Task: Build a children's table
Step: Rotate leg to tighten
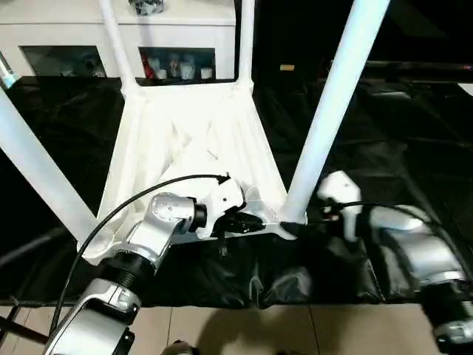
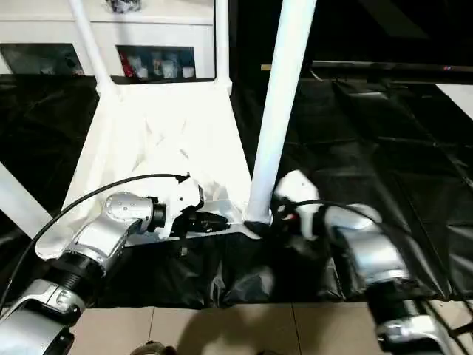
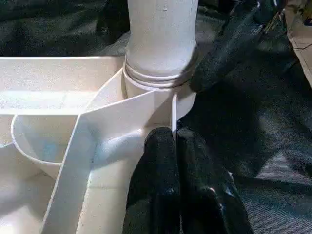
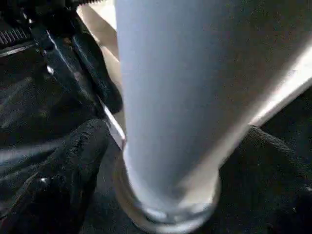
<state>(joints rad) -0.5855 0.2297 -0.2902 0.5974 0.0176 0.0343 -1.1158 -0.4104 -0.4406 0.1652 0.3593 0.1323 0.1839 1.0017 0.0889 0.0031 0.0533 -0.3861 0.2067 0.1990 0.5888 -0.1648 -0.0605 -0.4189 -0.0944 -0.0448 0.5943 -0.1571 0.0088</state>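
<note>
Left gripper (image 3: 174, 146) jaws clamped on top (image 1: 192, 140) near rim; right gripper (image 4: 165, 161) jaws apart around near-right leg (image 1: 332, 103); steady top, turn leg fully home in socket (image 3: 158, 80)

The left arm (image 1: 140, 244) is reaching forward and inward, and its hand (image 3: 174, 141) is pinching with both fingers pressed together. The right arm (image 1: 414, 255) is bending inward, and its hand (image 4: 170, 161) is standing with fingers (image 4: 73, 161) spread wide.
</note>
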